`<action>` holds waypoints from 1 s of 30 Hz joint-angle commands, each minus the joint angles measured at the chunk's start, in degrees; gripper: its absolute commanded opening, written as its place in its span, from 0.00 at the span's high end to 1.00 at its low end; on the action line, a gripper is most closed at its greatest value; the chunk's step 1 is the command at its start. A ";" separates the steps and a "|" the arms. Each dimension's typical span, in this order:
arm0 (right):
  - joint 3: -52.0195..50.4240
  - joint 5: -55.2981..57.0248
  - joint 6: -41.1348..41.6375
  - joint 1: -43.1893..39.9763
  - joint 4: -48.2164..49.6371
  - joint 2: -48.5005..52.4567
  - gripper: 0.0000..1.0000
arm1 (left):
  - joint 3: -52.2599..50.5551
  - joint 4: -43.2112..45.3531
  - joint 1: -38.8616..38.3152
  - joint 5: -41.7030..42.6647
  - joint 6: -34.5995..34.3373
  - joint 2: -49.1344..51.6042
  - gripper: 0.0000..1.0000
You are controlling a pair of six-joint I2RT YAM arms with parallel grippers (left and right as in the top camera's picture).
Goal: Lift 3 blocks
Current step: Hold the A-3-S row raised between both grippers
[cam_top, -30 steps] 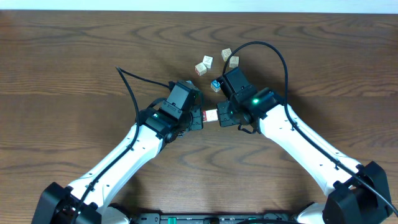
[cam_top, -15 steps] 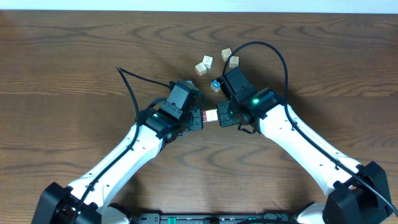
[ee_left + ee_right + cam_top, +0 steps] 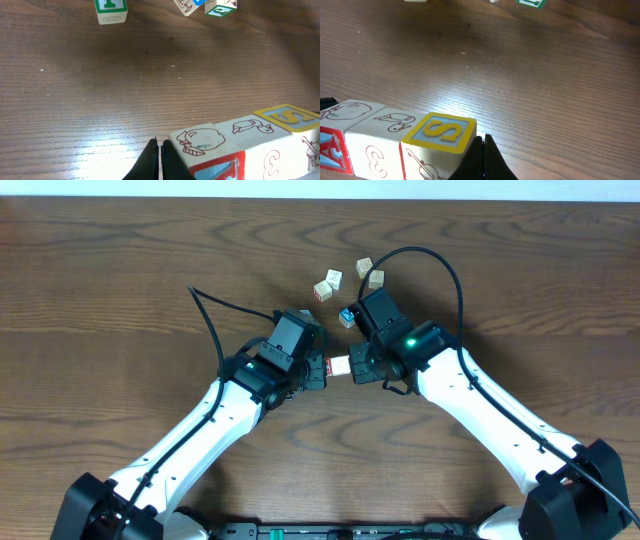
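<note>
Three blocks stand in a tight row (image 3: 339,365) between my two grippers. In the left wrist view the row runs from a red-faced block (image 3: 205,146) through a cream block (image 3: 252,129) to a yellow S block (image 3: 287,116). My left gripper (image 3: 160,152) is shut, its tips against the red-faced block's end. The right wrist view shows the S block (image 3: 440,131), the cream block (image 3: 390,122) and the red-faced block (image 3: 342,114). My right gripper (image 3: 483,146) is shut and pressed against the S block's side. The row does not touch the table.
Several loose blocks lie behind the arms: a pair (image 3: 329,284), another pair (image 3: 370,273) and a blue-faced block (image 3: 347,317) beside the right wrist. A green-lettered block (image 3: 111,9) shows at the left wrist view's top edge. Bare wooden table (image 3: 120,280) surrounds the arms.
</note>
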 commanded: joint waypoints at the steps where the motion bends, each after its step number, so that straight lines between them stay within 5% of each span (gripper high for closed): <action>1: 1.97 -18.95 -1.64 4.26 2.19 -0.04 0.99 | 6.93 4.00 -4.09 13.53 1.44 -2.16 0.93; 30: 1.97 -18.97 -1.60 4.26 2.16 -0.04 0.99 | 6.93 3.80 -4.09 13.44 1.44 -3.19 0.93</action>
